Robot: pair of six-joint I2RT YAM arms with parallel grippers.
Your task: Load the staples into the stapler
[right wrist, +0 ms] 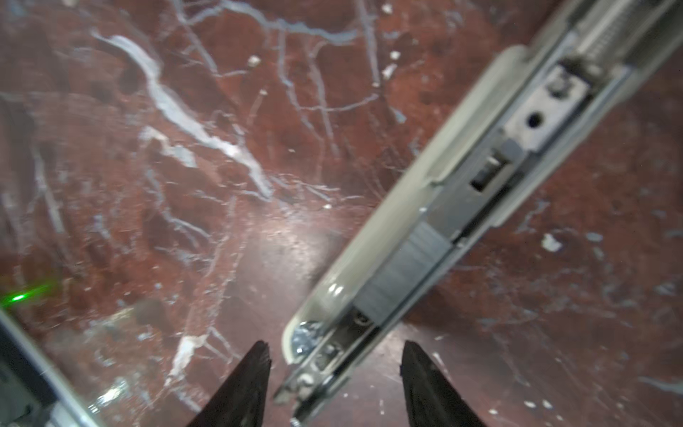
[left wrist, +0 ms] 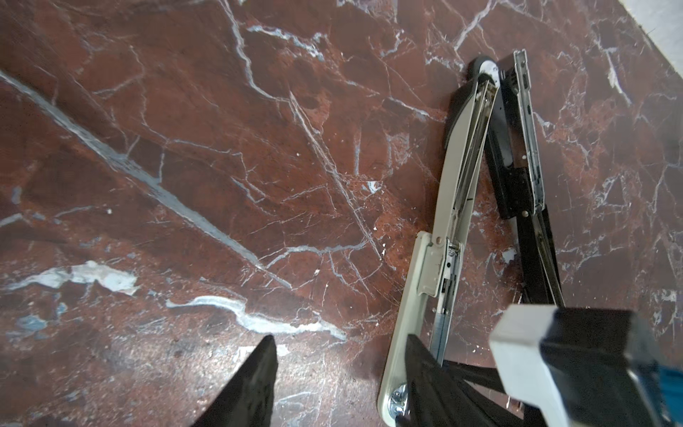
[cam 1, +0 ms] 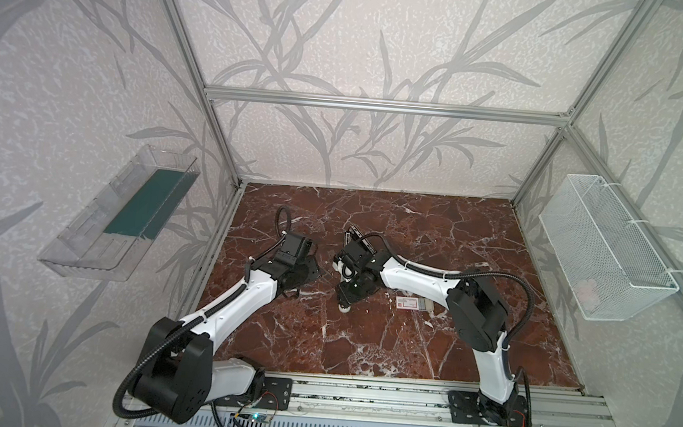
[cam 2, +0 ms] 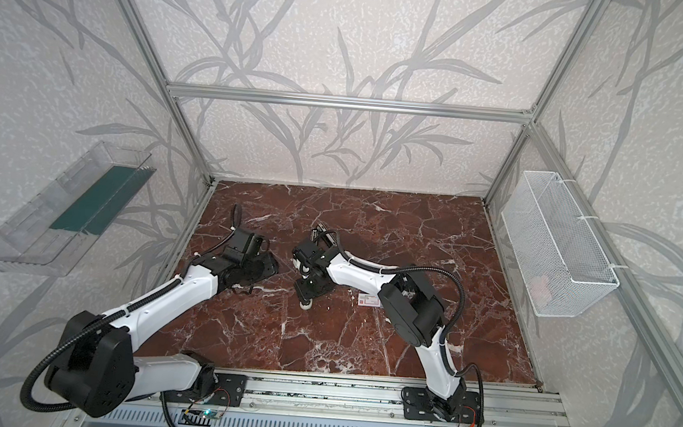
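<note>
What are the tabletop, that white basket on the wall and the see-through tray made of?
Tabletop: looks like polished red marble, with white veins and glare; possibly printed laminate. Basket: white-coated wire mesh, an open grid. Tray: clear rigid plastic; the wallpaper shows through.

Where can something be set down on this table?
Free: the front middle of the red marble tabletop, between the white left arm and right arm, and the back right corner by the white mesh basket. Crowded: centre back, where both arms meet at the opened beige stapler and black stapler; a white cardboard staple box lies beside the right arm.
</note>
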